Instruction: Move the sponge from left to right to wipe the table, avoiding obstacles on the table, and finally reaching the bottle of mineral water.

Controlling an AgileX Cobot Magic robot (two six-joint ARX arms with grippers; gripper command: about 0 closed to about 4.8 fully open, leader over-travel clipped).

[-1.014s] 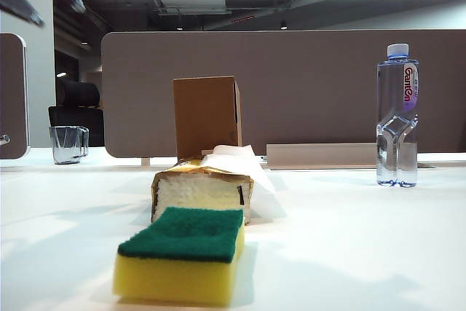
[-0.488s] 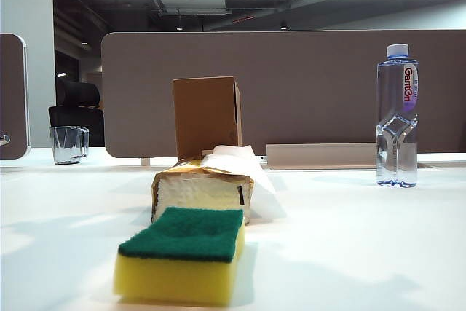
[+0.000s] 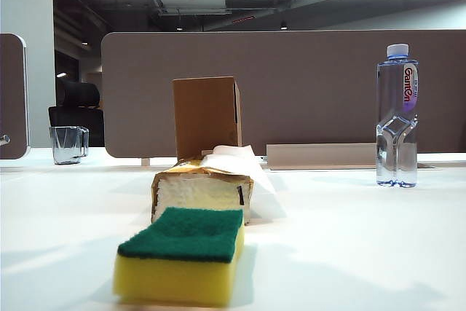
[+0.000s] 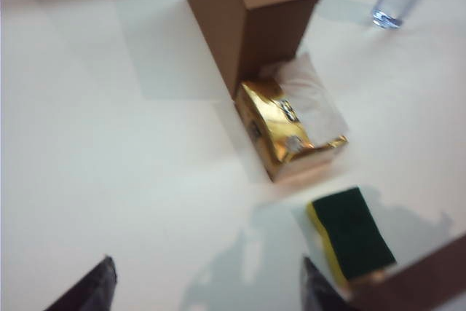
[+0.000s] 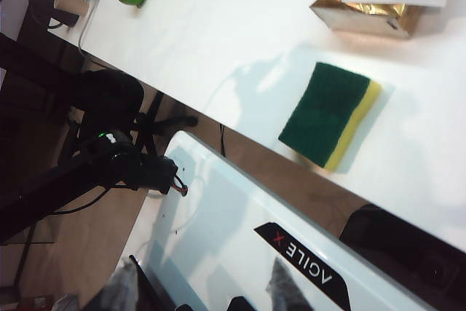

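One sponge, two obstacles, tissue pack and box, one bottle, left gripper and right gripper fingers apart, holding nothing, above table

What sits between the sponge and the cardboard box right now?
The gold tissue pack lies between the sponge and the cardboard box, close against the box; the left wrist view shows it best.

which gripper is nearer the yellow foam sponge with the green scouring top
Left. The left gripper hangs above the table with the yellow foam sponge with the green scouring top well below its open jaws. The right gripper hangs off the table edge, over the robot's base, farther from it.
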